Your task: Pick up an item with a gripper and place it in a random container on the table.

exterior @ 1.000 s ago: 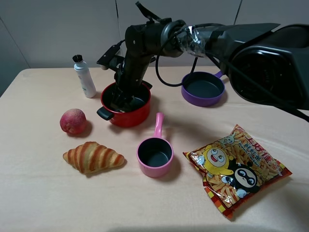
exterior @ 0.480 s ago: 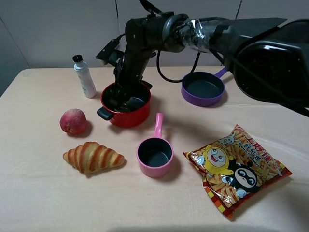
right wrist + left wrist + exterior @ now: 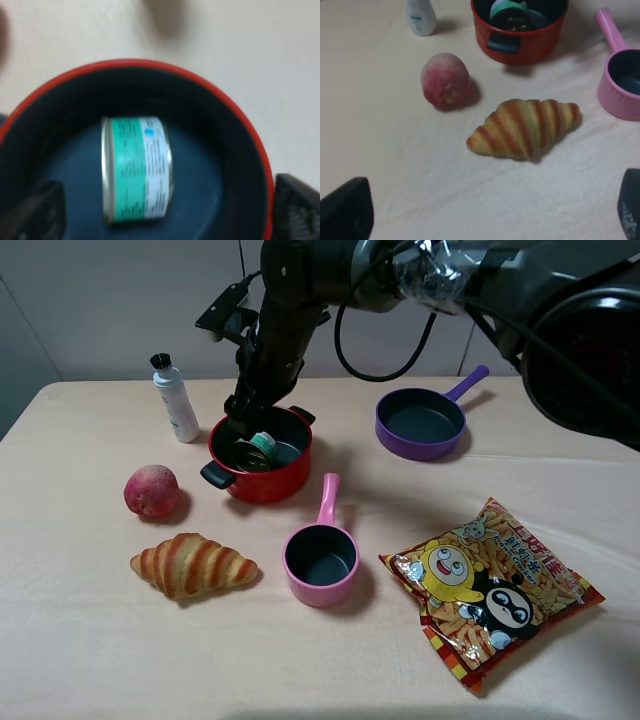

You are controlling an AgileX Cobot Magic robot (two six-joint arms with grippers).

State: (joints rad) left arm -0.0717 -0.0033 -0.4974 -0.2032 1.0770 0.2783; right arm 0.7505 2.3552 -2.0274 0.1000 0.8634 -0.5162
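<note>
The small tin can [image 3: 262, 448] with a green label lies on its side inside the red pot [image 3: 265, 483] at the back left of the table [image 3: 330, 670]. My right gripper [image 3: 243, 412] hangs open just above the pot's far rim and is clear of the can. In the right wrist view the can [image 3: 136, 167] rests on the dark bottom of the pot [image 3: 200, 82], between the spread tips of the right gripper [image 3: 165, 212]. My left gripper [image 3: 487, 215] is open and empty, well above the cloth. It looks at the pot [image 3: 525, 45] and the can [image 3: 509, 12].
A white bottle [image 3: 173, 400] stands left of the pot. A peach-coloured apple [image 3: 151, 490] and a croissant [image 3: 192, 565] lie in front of it. A pink saucepan [image 3: 320, 558], a purple pan [image 3: 420, 423] and a snack bag [image 3: 487, 590] are to the right.
My right gripper has risen out of the red pot. The can, hidden by it before, now lies free inside the pot.
</note>
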